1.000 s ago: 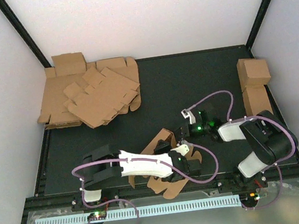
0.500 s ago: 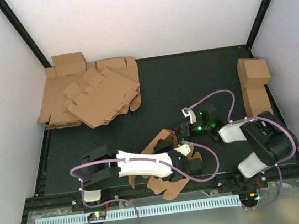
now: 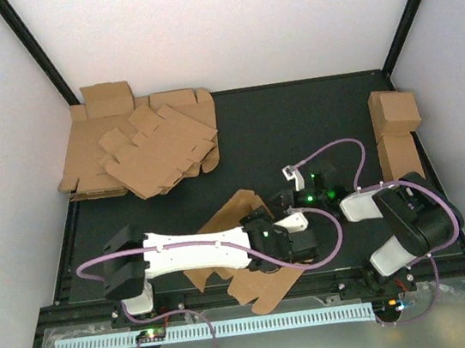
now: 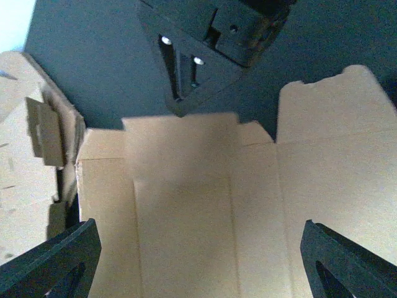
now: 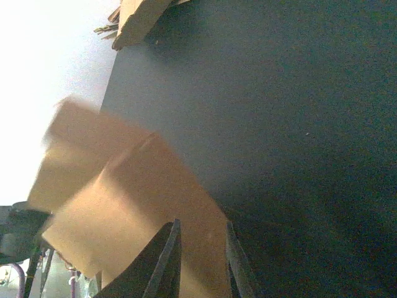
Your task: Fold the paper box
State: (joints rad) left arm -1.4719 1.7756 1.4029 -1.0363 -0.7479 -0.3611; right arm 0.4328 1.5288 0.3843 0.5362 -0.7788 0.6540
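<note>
Flaps of the brown corrugated-cardboard paper box (image 4: 186,198) lie under my spread left end effector (image 4: 198,228); my right end effector (image 5: 201,225) pinches none.

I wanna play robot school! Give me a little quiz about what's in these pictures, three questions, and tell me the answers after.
1. Pick one: where does the stack of flat blanks lie? A) far left corner B) far right corner C) between the arm bases.
2. True or false: the left pincer is shut tight on the paper box.
3. Fill in: the right pincer pinches ___.

Key
1. A.
2. False: it is wide open above the paper box.
3. Nothing: in the right wrist view, the right pincer has no cardboard gripped between its fingertips.
</note>
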